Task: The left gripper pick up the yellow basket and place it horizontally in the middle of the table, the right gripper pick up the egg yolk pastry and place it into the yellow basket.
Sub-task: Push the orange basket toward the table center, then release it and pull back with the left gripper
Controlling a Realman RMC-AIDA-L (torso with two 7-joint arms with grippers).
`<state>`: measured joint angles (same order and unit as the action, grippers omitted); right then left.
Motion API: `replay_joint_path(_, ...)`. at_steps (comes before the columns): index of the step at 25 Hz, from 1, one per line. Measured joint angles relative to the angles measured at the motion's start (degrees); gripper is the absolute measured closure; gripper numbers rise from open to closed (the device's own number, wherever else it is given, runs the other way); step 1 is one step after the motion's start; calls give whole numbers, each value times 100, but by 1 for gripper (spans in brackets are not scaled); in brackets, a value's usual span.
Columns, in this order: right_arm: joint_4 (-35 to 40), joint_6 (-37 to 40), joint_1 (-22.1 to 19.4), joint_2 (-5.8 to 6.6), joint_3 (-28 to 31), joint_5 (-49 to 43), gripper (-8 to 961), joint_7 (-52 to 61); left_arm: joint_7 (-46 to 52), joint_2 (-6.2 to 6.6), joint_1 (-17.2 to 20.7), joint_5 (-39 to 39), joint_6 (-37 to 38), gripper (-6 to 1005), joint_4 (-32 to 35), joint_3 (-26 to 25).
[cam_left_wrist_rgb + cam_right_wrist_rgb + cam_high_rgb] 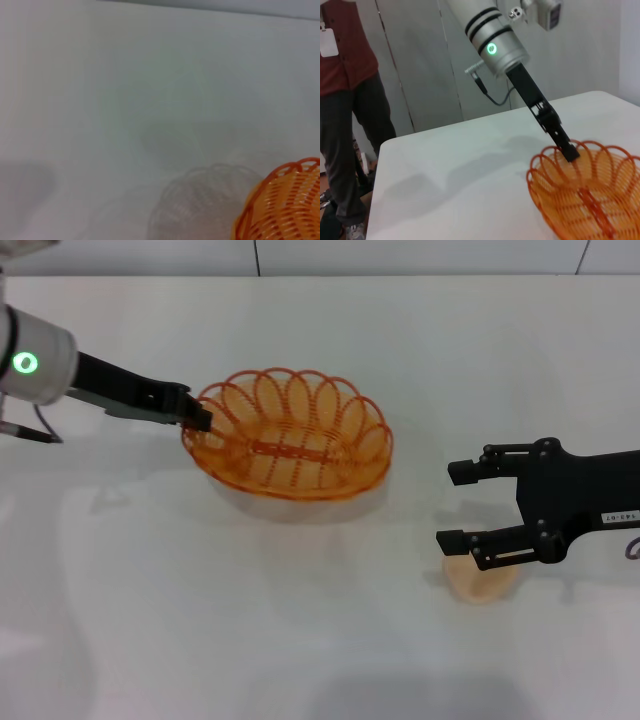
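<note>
The yellow basket is an oval orange-yellow wire basket near the middle of the table, tilted a little, with its shadow showing beneath it. My left gripper is shut on the basket's left rim. The same grip shows in the right wrist view, with the gripper on the basket's rim. Part of the basket shows in the left wrist view, above its own shadow. My right gripper is open at the right, just above the egg yolk pastry, which lies on the table partly under the nearer finger.
The white table stretches across the whole head view; its far edge meets a wall. A person in a red shirt stands beyond the table's left side in the right wrist view.
</note>
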<state>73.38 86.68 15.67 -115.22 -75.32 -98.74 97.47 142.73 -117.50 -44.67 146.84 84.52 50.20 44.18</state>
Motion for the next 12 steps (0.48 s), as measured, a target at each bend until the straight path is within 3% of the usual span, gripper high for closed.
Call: replay_joint_path(12,13,13,-3,0,0,5,162,4,-50,-130,-163,-121,-549,861,-549,98)
